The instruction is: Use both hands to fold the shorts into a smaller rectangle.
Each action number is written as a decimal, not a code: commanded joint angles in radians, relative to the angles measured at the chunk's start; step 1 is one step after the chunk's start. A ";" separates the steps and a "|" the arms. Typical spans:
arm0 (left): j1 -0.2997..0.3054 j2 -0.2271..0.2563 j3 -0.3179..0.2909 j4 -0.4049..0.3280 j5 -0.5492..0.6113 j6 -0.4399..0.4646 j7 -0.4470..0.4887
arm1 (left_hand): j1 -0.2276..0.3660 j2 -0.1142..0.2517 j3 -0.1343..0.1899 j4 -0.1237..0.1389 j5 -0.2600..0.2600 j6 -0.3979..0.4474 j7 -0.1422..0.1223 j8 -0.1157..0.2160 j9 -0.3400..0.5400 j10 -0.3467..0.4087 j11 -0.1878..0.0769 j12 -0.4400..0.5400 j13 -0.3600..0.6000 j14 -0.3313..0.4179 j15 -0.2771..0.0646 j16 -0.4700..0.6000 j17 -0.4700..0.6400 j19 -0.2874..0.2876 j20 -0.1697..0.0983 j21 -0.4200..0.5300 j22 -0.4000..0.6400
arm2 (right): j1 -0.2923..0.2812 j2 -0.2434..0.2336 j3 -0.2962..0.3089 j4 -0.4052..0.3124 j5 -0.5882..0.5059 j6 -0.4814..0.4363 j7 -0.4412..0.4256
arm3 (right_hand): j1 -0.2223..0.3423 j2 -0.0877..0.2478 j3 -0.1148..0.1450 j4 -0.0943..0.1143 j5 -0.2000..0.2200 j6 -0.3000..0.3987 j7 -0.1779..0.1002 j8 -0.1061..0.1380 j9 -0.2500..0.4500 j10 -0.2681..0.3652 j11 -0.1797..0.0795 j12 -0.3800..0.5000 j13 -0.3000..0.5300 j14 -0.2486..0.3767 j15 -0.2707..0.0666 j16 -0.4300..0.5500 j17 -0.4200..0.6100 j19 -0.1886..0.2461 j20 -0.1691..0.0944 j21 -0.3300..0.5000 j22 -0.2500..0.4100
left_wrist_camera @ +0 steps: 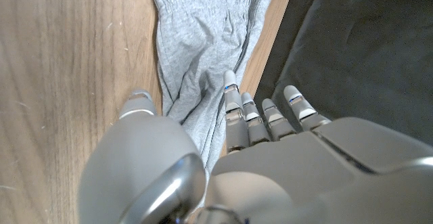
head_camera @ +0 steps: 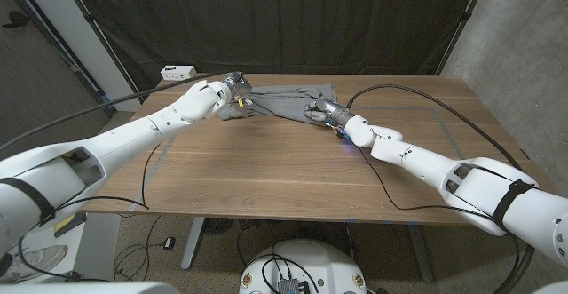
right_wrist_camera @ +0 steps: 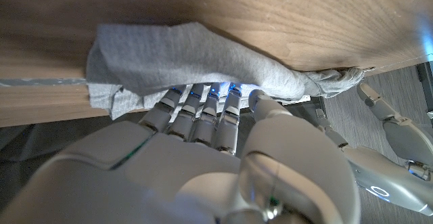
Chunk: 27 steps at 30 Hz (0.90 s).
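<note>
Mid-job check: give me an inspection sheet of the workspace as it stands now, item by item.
Surface: wooden table, bare wood across the near part.
Job's things: grey shorts lying crumpled along the far edge, not yet a neat rectangle.
Clutter: white power strip at the far left corner.
Hands: left hand is open above the shorts' left end; right hand has its fingers on the cloth at the shorts' right end, though a firm hold cannot be told.
Cables: black cables loop over the table's right part, and another crosses its left part.
Surroundings: dark curtain behind the table, grey wall on the right.
</note>
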 commanded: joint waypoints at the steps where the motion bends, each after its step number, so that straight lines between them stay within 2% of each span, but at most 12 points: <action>1: 0.043 -0.040 -0.019 0.056 0.038 0.075 0.028 | 0.014 -0.001 -0.003 0.000 0.012 -0.014 -0.003 0.001 0.002 -0.009 -0.001 0.000 0.002 -0.002 0.002 0.003 0.002 -0.005 0.007 -0.004 0.005 | -0.010 -0.007 0.007 -0.019 0.000 -0.013 0.011 | -0.004 -0.003 0.008 -0.002 0.002 0.002 -0.003 -0.006 0.002 0.009 -0.004 -0.006 0.000 0.009 -0.050 0.007 0.001 0.015 0.006 0.009 0.006; 10: 0.031 -0.095 0.031 0.170 0.039 0.100 0.106 | 0.047 0.019 0.011 -0.017 0.024 -0.036 -0.019 0.006 0.002 -0.008 -0.005 0.007 0.001 0.004 0.000 0.008 0.001 0.007 0.002 -0.004 0.005 | -0.005 -0.001 0.008 -0.003 0.000 -0.015 0.009 | -0.002 -0.003 0.011 -0.005 0.002 0.004 -0.003 -0.007 0.003 0.012 -0.001 -0.006 0.000 0.009 -0.051 0.007 0.001 0.015 0.006 0.009 0.006; 15: 0.019 -0.119 0.071 0.229 0.060 0.132 0.149 | 0.092 0.031 0.025 -0.043 0.033 -0.049 -0.036 0.014 0.003 -0.001 -0.011 0.015 0.000 0.018 -0.001 0.014 0.000 0.028 -0.006 0.000 0.005 | 0.006 0.010 0.007 0.031 0.009 -0.001 0.013 | -0.003 -0.003 0.011 -0.005 0.002 0.005 -0.003 -0.007 0.003 0.013 -0.001 -0.007 0.001 0.009 -0.050 0.007 0.002 0.015 0.007 0.009 0.006; 17: 0.011 -0.126 0.084 0.249 0.060 0.138 0.158 | 0.136 0.040 0.039 -0.070 0.039 -0.046 -0.044 0.021 0.003 0.003 -0.018 0.019 -0.001 0.022 -0.004 0.014 0.000 0.037 -0.006 -0.001 0.005 | 0.010 0.014 0.004 0.037 0.005 -0.001 0.009 | -0.003 -0.003 0.012 -0.005 0.001 0.005 -0.002 -0.008 0.003 0.013 0.000 -0.007 0.001 0.009 -0.050 0.007 0.002 0.015 0.007 0.009 0.006; 18: 0.008 -0.129 0.094 0.260 0.068 0.143 0.170 | 0.185 0.052 0.056 -0.099 0.045 -0.038 -0.054 0.027 0.004 0.006 -0.020 0.021 -0.001 0.028 -0.009 0.015 -0.001 0.047 -0.015 -0.001 0.005 | 0.011 0.016 0.003 0.044 0.006 0.004 0.006 | -0.003 -0.003 0.012 -0.005 0.001 0.004 -0.002 -0.008 0.003 0.013 -0.001 -0.007 0.001 0.009 -0.051 0.008 0.002 0.015 0.006 0.009 0.006; 20: 0.002 -0.134 0.107 0.278 0.067 0.147 0.192 | 0.222 0.062 0.068 -0.121 0.046 -0.038 -0.065 0.029 0.004 0.012 -0.033 0.024 -0.001 0.037 -0.014 0.016 -0.001 0.060 -0.021 0.001 0.005 | 0.018 0.026 0.002 0.065 0.012 0.011 0.009 | -0.003 -0.003 0.012 -0.006 0.001 0.004 -0.003 -0.008 0.003 0.013 -0.001 -0.008 0.001 0.009 -0.050 0.008 0.002 0.016 0.006 0.010 0.006; 21: -0.002 -0.135 0.117 0.289 0.075 0.148 0.208 | 0.268 0.083 0.088 -0.147 0.045 -0.032 -0.070 0.031 0.005 0.016 -0.038 0.026 -0.001 0.044 -0.019 0.017 -0.002 0.064 -0.020 0.000 0.005 | 0.020 0.030 0.001 0.075 0.013 0.017 0.005 | -0.003 -0.004 0.012 -0.006 0.001 0.005 -0.003 -0.008 0.003 0.012 -0.001 -0.008 0.001 0.009 -0.049 0.008 0.002 0.015 0.007 0.010 0.006; 22: -0.007 -0.134 0.124 0.296 0.073 0.143 0.218 | 0.300 0.092 0.098 -0.168 0.038 -0.024 -0.099 0.033 0.005 0.029 -0.046 0.031 -0.002 0.048 -0.024 0.015 -0.003 0.075 -0.029 0.002 0.006 | 0.025 0.034 -0.002 0.085 0.013 0.022 0.008 | -0.003 -0.003 0.012 -0.006 0.001 0.005 -0.003 -0.009 0.003 0.012 -0.001 -0.008 0.001 0.009 -0.050 0.008 0.002 0.016 0.006 0.010 0.006; 23: -0.008 -0.138 0.126 0.303 0.066 0.145 0.225 | 0.313 0.096 0.102 -0.177 0.035 -0.024 -0.101 0.033 0.006 0.029 -0.051 0.030 -0.002 0.053 -0.027 0.016 -0.003 0.085 -0.035 0.005 0.006 | 0.028 0.037 -0.005 0.092 0.013 0.023 0.009 | -0.004 -0.004 0.012 -0.006 0.001 0.005 -0.002 -0.009 0.003 0.013 -0.002 -0.008 0.001 0.009 -0.050 0.008 0.002 0.016 0.007 0.010 0.006; 25: -0.016 -0.143 0.143 0.324 0.074 0.150 0.250 | 0.375 0.133 0.130 -0.209 0.018 -0.010 -0.111 0.036 0.008 0.039 -0.057 0.032 -0.002 0.068 -0.036 0.018 -0.004 0.099 -0.041 0.008 0.008 | 0.032 0.041 -0.007 0.105 0.014 0.032 0.003 | -0.004 -0.004 0.012 -0.006 0.001 0.005 -0.004 -0.009 0.003 0.013 -0.001 -0.008 0.001 0.009 -0.049 0.008 0.003 0.015 0.006 0.009 0.006; 27: -0.021 -0.150 0.149 0.341 0.063 0.153 0.264 | 0.402 0.150 0.142 -0.221 0.009 0.003 -0.118 0.039 0.008 0.044 -0.065 0.033 -0.002 0.075 -0.038 0.018 -0.004 0.108 -0.041 0.011 0.008 | 0.036 0.043 -0.008 0.111 0.015 0.034 0.004 | -0.004 -0.004 0.013 -0.006 0.001 0.005 -0.004 -0.009 0.003 0.012 -0.003 -0.009 0.001 0.008 -0.050 0.008 0.003 0.015 0.006 0.009 0.006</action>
